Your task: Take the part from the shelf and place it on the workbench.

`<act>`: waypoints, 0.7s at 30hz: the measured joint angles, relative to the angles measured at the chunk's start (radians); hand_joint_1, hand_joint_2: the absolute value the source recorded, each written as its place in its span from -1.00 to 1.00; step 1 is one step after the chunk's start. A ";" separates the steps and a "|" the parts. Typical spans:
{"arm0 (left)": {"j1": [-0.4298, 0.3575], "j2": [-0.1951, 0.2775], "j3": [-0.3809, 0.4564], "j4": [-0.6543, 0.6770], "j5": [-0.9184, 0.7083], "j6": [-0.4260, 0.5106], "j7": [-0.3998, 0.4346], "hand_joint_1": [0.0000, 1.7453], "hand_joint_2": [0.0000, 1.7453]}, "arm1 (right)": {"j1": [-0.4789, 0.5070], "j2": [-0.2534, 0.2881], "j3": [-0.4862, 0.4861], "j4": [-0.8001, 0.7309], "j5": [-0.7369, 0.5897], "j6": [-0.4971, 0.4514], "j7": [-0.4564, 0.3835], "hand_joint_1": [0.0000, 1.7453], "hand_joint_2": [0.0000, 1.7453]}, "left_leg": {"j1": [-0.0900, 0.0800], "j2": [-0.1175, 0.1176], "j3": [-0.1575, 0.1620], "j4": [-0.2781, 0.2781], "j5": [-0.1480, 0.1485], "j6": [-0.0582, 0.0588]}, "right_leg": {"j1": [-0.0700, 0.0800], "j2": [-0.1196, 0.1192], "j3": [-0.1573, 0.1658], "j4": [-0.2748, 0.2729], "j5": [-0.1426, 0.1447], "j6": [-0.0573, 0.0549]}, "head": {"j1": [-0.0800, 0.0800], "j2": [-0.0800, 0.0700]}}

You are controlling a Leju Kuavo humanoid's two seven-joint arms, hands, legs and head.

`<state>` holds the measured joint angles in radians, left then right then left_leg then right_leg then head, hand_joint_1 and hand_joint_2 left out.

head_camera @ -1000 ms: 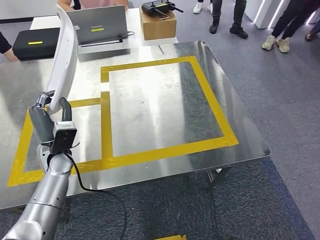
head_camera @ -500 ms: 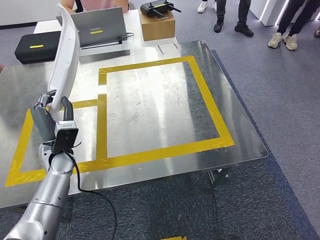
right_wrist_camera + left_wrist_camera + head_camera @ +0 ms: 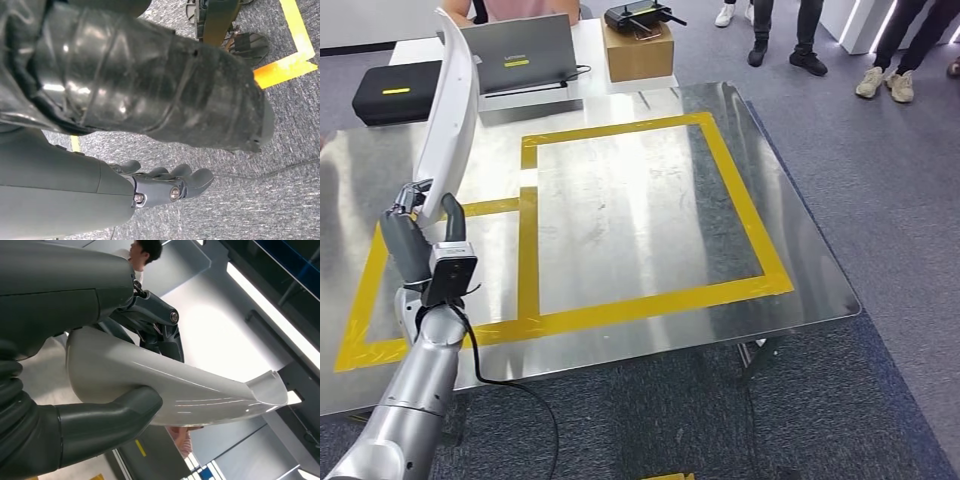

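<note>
A long white curved part (image 3: 452, 110) stands nearly upright above the left side of the steel workbench (image 3: 637, 210), over the small yellow-taped box. My left hand (image 3: 422, 235) grips its lower end. In the left wrist view the thumb (image 3: 105, 422) wraps under the glossy white part (image 3: 181, 385) and the darker fingers close over its other side. My right hand (image 3: 166, 185) hangs beside my body above the grey carpet, its fingers stretched out and holding nothing.
Yellow tape (image 3: 743, 190) marks a large square and a smaller box on the workbench. Behind it, a white table holds a laptop (image 3: 518, 50), a black case (image 3: 395, 90) and a cardboard box (image 3: 638, 48). People's feet (image 3: 878, 85) stand at the far right.
The whole picture has shifted slightly, so the camera moved. My left hand holds the white part in the same upright stance as before.
</note>
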<state>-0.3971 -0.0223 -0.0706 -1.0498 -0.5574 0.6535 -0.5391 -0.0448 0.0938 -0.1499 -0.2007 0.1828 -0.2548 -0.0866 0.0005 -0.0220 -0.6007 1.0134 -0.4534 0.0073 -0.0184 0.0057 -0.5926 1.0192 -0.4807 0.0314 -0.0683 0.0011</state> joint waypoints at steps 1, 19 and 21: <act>0.000 0.000 0.000 0.000 0.000 0.000 0.000 1.00 1.00 | 0.000 0.000 0.000 0.000 0.000 0.000 0.000 -1.00 -1.00 | -0.001 0.000 0.000 0.000 0.000 0.000 | 0.000 0.000 0.000 0.000 0.000 0.000 | 0.000 0.000; -0.109 0.018 0.185 0.198 -0.501 0.000 0.293 1.00 1.00 | -0.003 0.000 -0.007 0.000 0.021 0.000 0.018 -1.00 -1.00 | -0.001 0.000 0.000 0.001 0.000 0.000 | -0.001 0.000 0.000 0.000 0.001 0.001 | 0.000 0.000; -0.114 0.022 0.200 0.234 -0.521 0.000 0.317 1.00 1.00 | -0.003 0.000 -0.012 0.000 0.021 0.001 0.018 -1.00 -1.00 | -0.001 0.000 0.000 0.001 0.000 0.000 | -0.001 0.000 0.000 0.000 0.001 0.001 | 0.000 0.000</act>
<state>-0.5110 -0.0008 0.1293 -0.8155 -1.0785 0.6535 -0.2221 -0.0482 0.0942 -0.1622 -0.2009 0.2041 -0.2543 -0.0688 -0.0006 -0.0220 -0.6005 1.0140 -0.4534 0.0075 -0.0196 0.0056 -0.5927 1.0191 -0.4801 0.0323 -0.0684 0.0011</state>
